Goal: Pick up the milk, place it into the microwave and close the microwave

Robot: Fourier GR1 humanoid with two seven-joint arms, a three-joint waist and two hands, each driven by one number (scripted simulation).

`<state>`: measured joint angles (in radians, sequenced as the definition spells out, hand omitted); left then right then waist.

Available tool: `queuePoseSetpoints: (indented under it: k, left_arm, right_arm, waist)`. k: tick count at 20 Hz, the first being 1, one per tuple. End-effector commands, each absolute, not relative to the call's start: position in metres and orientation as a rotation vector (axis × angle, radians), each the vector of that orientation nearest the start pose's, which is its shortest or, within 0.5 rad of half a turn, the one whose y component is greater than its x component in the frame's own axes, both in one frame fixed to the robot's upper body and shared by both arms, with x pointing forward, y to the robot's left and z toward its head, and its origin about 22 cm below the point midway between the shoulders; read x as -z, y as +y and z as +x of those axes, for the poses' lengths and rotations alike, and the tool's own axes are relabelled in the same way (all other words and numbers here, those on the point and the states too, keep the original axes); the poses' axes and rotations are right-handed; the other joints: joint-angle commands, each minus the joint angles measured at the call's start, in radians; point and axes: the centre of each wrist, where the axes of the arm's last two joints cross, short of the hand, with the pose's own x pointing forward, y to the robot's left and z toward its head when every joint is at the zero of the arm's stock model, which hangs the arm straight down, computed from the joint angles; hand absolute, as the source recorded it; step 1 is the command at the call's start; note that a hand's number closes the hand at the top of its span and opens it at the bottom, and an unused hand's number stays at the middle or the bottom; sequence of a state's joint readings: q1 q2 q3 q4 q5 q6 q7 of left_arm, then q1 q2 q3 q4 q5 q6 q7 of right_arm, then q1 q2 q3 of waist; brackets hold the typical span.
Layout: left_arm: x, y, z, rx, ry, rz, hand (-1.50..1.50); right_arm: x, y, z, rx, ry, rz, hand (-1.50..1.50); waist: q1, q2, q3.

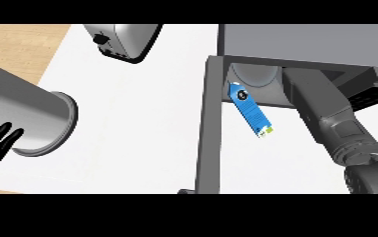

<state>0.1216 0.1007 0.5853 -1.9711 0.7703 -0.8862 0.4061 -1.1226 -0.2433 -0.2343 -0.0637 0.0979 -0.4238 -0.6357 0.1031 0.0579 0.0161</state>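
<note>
The milk [251, 109] is a slim blue carton with a white and green end. It lies slanted at the mouth of the microwave [295, 41], partly over the grey turntable [258, 78]. The microwave door [209, 126] stands open, running down the view as a dark bar left of the carton. My right forearm [319, 98] reaches into the cavity to the right of the milk and does not touch it; the right hand is hidden inside. My left hand [7, 138] shows at the left edge, fingers straight, holding nothing.
A silver toaster [122, 41] stands at the back left of the white counter [140, 111]. A grey canister [33, 116] looms large over the counter's left side. A wooden surface [29, 46] shows beyond the counter's left edge.
</note>
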Motion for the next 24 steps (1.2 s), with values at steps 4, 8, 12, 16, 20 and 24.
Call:
queuePoseSetpoints:
  k: [4, 8, 12, 16, 20, 24]
  left_arm:
    - [-0.069, 0.355, 0.155, 0.336, -1.75, -0.593, -1.5]
    - [-0.06, 0.343, 0.167, 0.418, -1.67, -0.652, -1.5]
    - [-0.059, 0.331, 0.178, 0.469, -1.643, -0.643, -1.5]
    - [-0.051, 0.326, 0.178, 0.506, -1.645, -0.634, -1.5]
    - [-0.046, 0.313, 0.192, 0.528, -1.617, -0.615, -1.5]
    - [-0.039, 0.303, 0.199, 0.537, -1.64, -0.634, 1.5]
  right_arm:
    - [-0.036, -0.248, 0.438, -0.143, -1.857, -0.255, -1.5]
    - [-0.002, -0.237, 0.422, -0.063, -1.854, -0.07, -1.5]
    - [0.031, -0.214, 0.403, -0.016, -1.82, 0.081, -1.5]
    - [0.063, -0.203, 0.379, 0.03, -1.809, 0.167, -1.5]
    - [0.09, -0.18, 0.353, 0.004, -1.766, 0.194, -1.5]
    - [0.12, -0.192, 0.32, -0.027, -1.707, 0.127, -1.5]
  waist:
    - [-0.045, -0.036, -0.014]
    - [-0.071, -0.04, -0.014]
    - [-0.106, -0.058, -0.016]
    - [-0.116, -0.064, -0.017]
    - [-0.14, -0.073, -0.019]
    - [-0.157, -0.078, -0.021]
